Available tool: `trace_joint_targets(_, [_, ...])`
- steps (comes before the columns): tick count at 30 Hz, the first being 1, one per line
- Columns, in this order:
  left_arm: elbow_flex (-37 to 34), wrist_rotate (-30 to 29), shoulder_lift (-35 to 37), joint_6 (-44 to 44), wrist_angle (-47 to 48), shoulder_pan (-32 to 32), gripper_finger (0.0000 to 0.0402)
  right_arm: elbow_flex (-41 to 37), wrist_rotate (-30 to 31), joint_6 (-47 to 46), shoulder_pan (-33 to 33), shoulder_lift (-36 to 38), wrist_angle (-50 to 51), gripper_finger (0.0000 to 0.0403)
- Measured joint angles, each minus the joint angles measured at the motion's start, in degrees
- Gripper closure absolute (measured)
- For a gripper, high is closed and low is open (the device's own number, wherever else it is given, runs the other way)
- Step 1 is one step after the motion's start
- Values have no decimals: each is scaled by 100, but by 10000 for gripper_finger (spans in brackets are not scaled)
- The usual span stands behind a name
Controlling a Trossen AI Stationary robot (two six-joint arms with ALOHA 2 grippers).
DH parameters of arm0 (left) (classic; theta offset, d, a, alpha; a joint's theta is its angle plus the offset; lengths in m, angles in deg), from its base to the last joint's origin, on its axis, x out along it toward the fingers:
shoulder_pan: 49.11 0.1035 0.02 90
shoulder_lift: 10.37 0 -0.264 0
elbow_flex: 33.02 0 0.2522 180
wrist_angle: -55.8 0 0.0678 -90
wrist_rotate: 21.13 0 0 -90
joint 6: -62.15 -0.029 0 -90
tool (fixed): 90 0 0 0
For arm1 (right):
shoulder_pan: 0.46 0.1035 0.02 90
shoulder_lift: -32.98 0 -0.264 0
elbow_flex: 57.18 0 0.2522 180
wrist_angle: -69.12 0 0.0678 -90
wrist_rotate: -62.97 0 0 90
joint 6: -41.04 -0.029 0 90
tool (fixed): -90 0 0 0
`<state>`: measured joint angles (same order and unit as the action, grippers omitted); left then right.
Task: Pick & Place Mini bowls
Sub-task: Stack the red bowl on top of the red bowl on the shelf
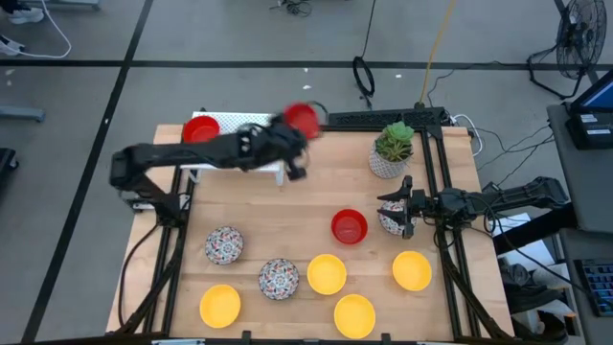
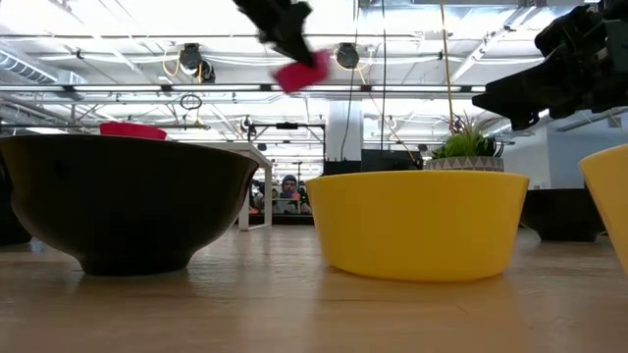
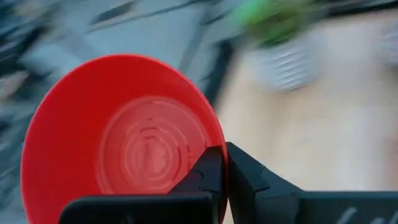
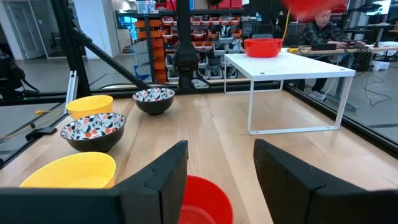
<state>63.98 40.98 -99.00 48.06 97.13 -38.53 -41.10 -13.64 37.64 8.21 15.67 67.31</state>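
While its two fingers pinch the rim of a red bowl point(image 1: 302, 118), the left gripper point(image 1: 293, 134) hangs in the air near the far edge of the table point(image 1: 316, 206), just beside the white rack point(image 1: 233, 126); in the left wrist view that bowl point(image 3: 121, 140) shows its inside, the rim clamped between the dark fingers. On the rack sits a second red bowl point(image 1: 200, 128). Beyond it, toward the right, stands the potted plant point(image 1: 392, 149). The right gripper point(image 1: 403, 207) hangs still well above the table's right side with its fingers spread apart, hovering at a speckled bowl point(image 1: 391, 219); just beside it lies a third red bowl point(image 1: 349, 226). Nearer the front edge are four yellow bowls: one at the left point(image 1: 219, 305), one in the middle point(image 1: 327, 273), one at the very front point(image 1: 353, 315) and one at the right point(image 1: 412, 269). Two more speckled bowls stand among them, one at the left point(image 1: 223, 244) and one between the yellow ones point(image 1: 279, 278).
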Motion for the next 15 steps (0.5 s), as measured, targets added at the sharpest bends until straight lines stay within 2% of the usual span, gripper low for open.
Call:
trace_joint_targets(3, [0, -989, 520, 451, 915, 231, 392, 0, 2, 2, 0, -1, 0, 231])
trace_joint_targets(5, [0, -1242, 833, 953, 1570, 422, 386, 0, 2, 0, 0, 0, 0, 232])
trace_joint_targets(11, [0, -1254, 1478, 2352, 3460, 1059, 396, 0, 2, 0, 1, -2, 0, 231])
trace_joint_targets(15, [0, -916, 1573, 3070, 4627, 1516, 387, 0, 2, 1, 2, -2, 0, 231])
